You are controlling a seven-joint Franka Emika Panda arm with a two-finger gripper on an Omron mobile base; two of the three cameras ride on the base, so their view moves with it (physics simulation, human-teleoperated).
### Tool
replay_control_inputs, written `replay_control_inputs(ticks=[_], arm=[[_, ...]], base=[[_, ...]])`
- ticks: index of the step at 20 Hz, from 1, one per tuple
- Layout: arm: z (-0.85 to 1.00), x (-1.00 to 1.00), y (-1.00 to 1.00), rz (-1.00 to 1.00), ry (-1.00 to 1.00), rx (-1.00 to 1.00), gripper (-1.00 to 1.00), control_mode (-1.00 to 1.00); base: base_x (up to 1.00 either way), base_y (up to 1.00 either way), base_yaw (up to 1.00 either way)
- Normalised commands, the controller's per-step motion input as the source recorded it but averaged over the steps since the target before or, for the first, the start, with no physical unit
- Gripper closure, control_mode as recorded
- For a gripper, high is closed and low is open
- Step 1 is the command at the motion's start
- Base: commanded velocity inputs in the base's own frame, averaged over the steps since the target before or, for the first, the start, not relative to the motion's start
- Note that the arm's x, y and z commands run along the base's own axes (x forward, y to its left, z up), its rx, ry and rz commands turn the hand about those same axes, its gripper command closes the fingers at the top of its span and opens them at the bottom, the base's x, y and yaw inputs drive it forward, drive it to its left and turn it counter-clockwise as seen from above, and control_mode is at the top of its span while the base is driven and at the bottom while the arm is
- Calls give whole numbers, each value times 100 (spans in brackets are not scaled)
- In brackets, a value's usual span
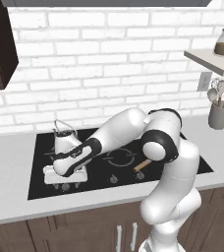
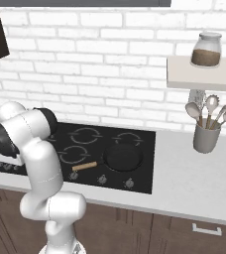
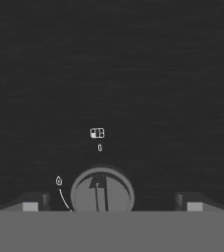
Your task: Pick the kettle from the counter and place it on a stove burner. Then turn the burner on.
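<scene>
Over the cooktop's (image 1: 192,167) front-left edge, gripper (image 3: 109,206) hangs above a round knob (image 3: 102,192), fingers wide apart, holding nothing. Kettle (image 1: 65,140) sits on cooktop just behind it.

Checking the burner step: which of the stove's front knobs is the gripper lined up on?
The leftmost knob. In the hand view it sits between the open gripper fingertips, just in front of the kettle; the other knobs lie further right, untouched.
</scene>
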Motion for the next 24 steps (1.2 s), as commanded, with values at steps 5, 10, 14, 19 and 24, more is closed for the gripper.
replay_control_inputs(ticks=[5,10,14,19,24], arm=[[-7,0,0,0,-2,-2,-100,-100],[0,0,7,0,0,-9,-100,-100],[0,0,2,0,-3,-3,-100,-100],[0,0,7,0,-4,-3,-100,-100],[-2,0,0,0,-1,0,-100,-100]], base=[[0,0,0],[0,0,0],[0,0,0],[0,0,0],[0,0,0]])
